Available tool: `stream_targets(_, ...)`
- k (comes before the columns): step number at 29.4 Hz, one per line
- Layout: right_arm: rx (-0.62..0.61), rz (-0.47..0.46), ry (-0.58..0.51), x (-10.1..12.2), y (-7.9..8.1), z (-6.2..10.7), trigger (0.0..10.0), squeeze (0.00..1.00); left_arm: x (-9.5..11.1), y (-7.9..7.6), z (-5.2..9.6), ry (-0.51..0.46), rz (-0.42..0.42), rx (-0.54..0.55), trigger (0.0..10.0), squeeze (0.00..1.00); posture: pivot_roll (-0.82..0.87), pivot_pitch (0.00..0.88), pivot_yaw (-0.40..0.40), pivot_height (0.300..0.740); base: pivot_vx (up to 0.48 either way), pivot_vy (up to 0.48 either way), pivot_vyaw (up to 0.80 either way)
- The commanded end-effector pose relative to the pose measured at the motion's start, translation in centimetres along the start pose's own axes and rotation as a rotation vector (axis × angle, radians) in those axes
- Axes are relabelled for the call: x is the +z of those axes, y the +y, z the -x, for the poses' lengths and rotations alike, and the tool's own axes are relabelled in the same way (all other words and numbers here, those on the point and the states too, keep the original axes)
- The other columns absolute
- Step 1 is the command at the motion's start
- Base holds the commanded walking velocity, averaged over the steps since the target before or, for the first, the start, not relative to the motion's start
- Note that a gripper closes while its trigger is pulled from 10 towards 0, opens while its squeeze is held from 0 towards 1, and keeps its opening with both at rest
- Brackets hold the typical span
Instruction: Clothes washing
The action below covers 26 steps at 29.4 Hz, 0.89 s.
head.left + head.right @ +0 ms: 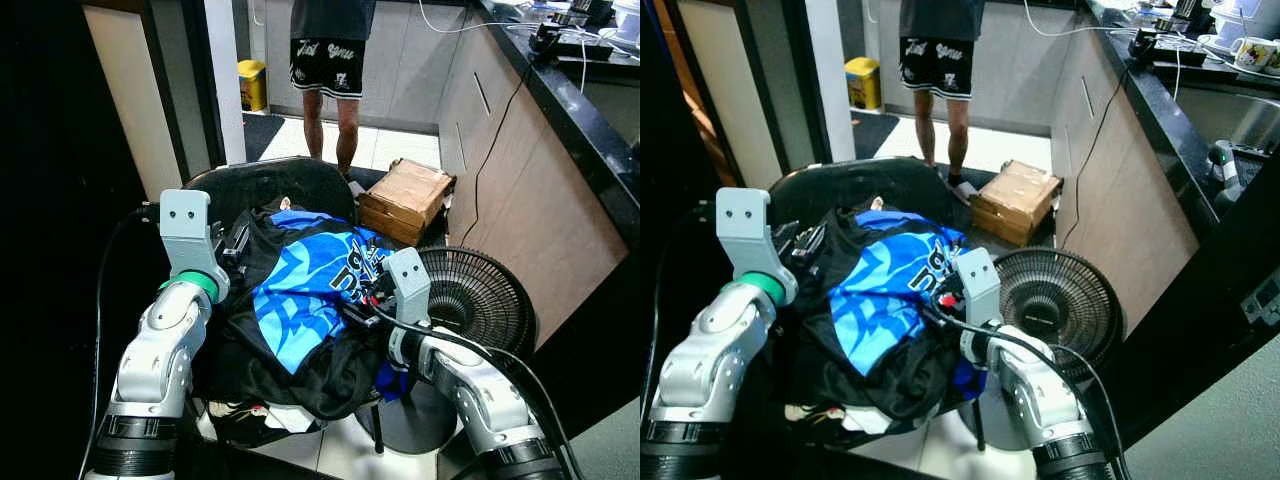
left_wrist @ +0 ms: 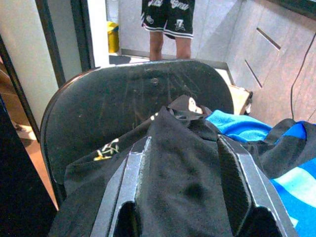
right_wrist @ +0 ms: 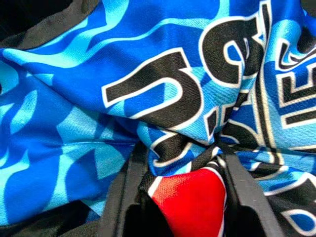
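The right gripper's fingers grip the crumpled jersey [image 1: 300, 300] — blue, black-edged, bold lettering — on the chair [image 1: 270, 185].

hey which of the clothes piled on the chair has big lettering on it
The blue jersey lying on top of the pile, between the two end effectors. It is bright blue with large black, white-edged lettering; the garment under the left end effector is plain black.

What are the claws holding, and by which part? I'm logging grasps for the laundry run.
Both hold the clothes bundle: the left claw grips black fabric at its left side, the right claw grips the blue jersey at a red patch.
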State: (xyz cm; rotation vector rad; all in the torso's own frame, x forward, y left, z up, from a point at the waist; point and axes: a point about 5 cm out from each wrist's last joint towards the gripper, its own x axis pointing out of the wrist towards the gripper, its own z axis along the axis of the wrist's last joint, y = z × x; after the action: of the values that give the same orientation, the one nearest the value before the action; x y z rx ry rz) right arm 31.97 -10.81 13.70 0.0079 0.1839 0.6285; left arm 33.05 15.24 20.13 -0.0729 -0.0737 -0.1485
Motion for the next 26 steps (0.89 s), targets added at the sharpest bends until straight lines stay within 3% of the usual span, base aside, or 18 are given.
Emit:
stream_targets(1,-0.013,-0.006,-0.012,0.4,-0.1,0.0,0.0,0.00,-0.1,0.0,0.1,0.010,-0.013,0.004,10.0,0.00,0.11,0.023,0.043,0.740,0.000,0.000,0.00)
stream_targets(8,-0.020,-0.026,-0.053,1.2,-0.2,0.0,0.0,0.00,-0.1,-0.1,0.2,0.011,-0.012,0.005,10.0,0.00,0.11,0.025,0.043,0.740,0.000,0.000,0.00)
stream_targets(10,-0.016,-0.105,-0.193,3.5,-0.3,0.0,0.0,0.00,0.0,0.1,0.2,0.008,-0.013,0.010,10.0,0.00,0.11,0.027,0.041,0.740,0.000,0.000,0.00)
stream_targets(11,-0.016,-0.105,-0.193,3.5,-0.3,0.0,0.0,0.00,0.0,0.1,0.2,0.008,-0.013,0.010,10.0,0.00,0.11,0.027,0.041,0.740,0.000,0.000,0.00)
stream_targets(13,0.028,-0.196,-0.369,6.4,-0.1,0.3,0.0,0.00,0.0,0.1,0.1,0.006,-0.014,0.014,10.0,0.00,0.11,0.027,0.041,0.740,0.000,0.000,0.00)
stream_targets(18,0.037,-0.210,-0.390,6.8,-0.1,0.4,0.0,0.00,0.1,0.2,0.1,0.006,-0.014,0.015,10.0,0.00,0.11,0.027,0.041,0.740,0.000,0.000,0.00)
stream_targets(19,0.013,-0.259,-0.514,8.8,-0.5,0.8,0.0,0.00,0.1,0.2,0.1,0.005,-0.015,0.019,10.0,0.00,0.11,0.027,0.041,0.740,0.000,0.000,0.00)
stream_targets(20,0.013,-0.259,-0.514,8.8,-0.5,0.8,0.0,0.00,0.1,0.2,0.1,0.005,-0.015,0.019,10.0,0.00,0.11,0.027,0.041,0.740,0.000,0.000,0.00)
stream_targets(22,-0.181,-0.397,-0.722,11.7,-3.5,2.2,0.0,0.00,0.2,0.4,0.1,0.002,-0.012,0.042,10.0,0.00,0.11,0.027,0.038,0.740,0.000,0.000,0.00)
stream_targets(23,-0.181,-0.397,-0.722,11.7,-3.5,2.2,0.0,0.00,0.2,0.4,0.1,0.002,-0.012,0.042,10.0,0.00,0.11,0.027,0.038,0.740,0.000,0.000,0.00)
stream_targets(24,-0.271,-0.427,-0.747,12.0,-4.7,2.7,0.0,0.00,0.2,0.6,0.1,0.001,-0.009,0.052,10.0,0.00,0.11,0.027,0.038,0.740,0.000,0.000,0.00)
stream_targets(26,-0.362,-0.365,-0.683,11.1,-5.6,2.6,0.2,0.00,0.2,0.7,0.1,0.001,-0.008,0.062,10.0,0.00,0.11,0.027,0.038,0.740,0.000,0.000,0.00)
